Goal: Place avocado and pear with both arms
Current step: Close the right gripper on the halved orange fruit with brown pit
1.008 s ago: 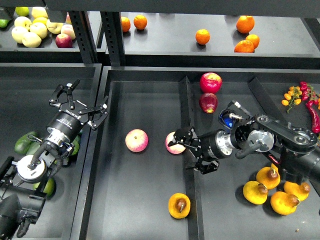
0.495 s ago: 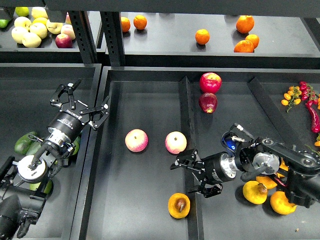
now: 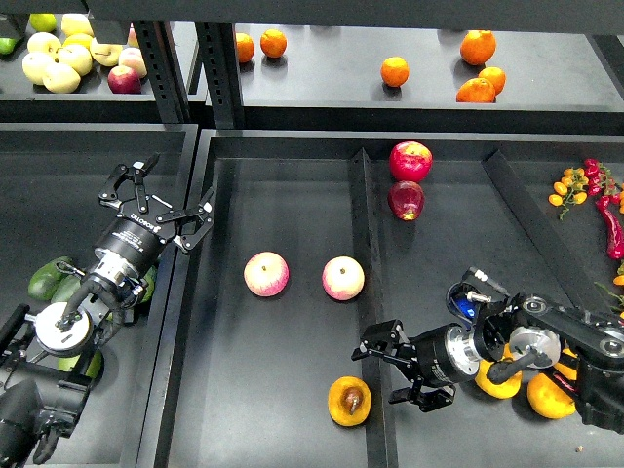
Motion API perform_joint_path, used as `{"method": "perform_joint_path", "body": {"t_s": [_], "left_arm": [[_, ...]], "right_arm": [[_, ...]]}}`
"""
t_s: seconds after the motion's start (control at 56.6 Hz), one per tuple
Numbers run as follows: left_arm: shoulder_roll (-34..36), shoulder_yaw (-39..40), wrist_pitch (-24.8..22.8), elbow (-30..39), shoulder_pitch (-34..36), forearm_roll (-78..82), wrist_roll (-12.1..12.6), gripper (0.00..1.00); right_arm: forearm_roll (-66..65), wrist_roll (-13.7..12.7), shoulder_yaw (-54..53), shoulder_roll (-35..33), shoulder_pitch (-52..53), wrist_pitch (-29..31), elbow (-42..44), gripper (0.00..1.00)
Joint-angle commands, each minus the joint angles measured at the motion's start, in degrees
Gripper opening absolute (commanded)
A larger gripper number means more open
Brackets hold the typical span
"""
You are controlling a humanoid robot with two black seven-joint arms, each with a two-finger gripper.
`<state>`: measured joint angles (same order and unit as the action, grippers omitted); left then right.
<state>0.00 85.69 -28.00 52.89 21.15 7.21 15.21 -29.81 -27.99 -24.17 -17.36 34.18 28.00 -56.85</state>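
The pear (image 3: 349, 401), an orange-yellow whole fruit with a brown stem end, lies at the front of the middle tray beside the divider (image 3: 362, 224). My right gripper (image 3: 382, 372) is open just right of and slightly above the pear, not touching it. Several dark green avocados (image 3: 47, 279) lie in the left bin, partly hidden by my left arm. My left gripper (image 3: 164, 201) is open and empty above the wall between the left bin and the middle tray, up and to the right of the avocados.
Two pink-yellow apples (image 3: 266, 274) (image 3: 343, 278) lie mid-tray. Two red fruits (image 3: 410, 161) lie behind them. More orange-yellow pears (image 3: 551, 396) sit under my right arm. Peppers (image 3: 606, 210) are at the far right. Oranges (image 3: 395, 70) and pale apples (image 3: 58, 58) are on the back shelf.
My right gripper has moved from the right-hand apple down toward the front, and is now beside the pear, still open. The left arm has not moved.
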Motion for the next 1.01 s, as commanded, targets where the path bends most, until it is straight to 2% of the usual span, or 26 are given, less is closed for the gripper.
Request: {"method": "perform_joint_path", "body": {"t_s": [0.0,0.177,0.354,0.371,0.495,0.99], "left_arm": [[0.0,0.0,0.0,0.0,0.0,0.0,0.0,0.99],[0.0,0.0,0.0,0.1,-0.1,0.0,0.0,0.99],[0.0,0.0,0.0,0.2,0.0,0.0,0.0,0.99],[0.0,-0.1,0.0,0.2,0.0,0.0,0.0,0.99],[0.0,-0.3,0.0,0.2,0.0,0.1,0.0,0.99],[0.0,-0.7,0.0,0.2,0.0,0.1,0.0,0.99]], "right_arm": [[-0.7,0.0,0.0,1.4,-0.9,0.0,0.0,0.98],[-0.7,0.0,0.0,2.4,-1.1,0.0,0.2,0.95],[-0.3,0.0,0.9,2.4,-1.0,0.0,0.9,0.82],[0.1,0.0,1.7,2.4,-1.0,0.0,1.4,0.78],[0.4,0.0,2.4,2.6,-1.0,0.0,1.7,0.72],[1.9,0.0,2.2,2.6,-0.9,0.0,4.6,0.57]]}}
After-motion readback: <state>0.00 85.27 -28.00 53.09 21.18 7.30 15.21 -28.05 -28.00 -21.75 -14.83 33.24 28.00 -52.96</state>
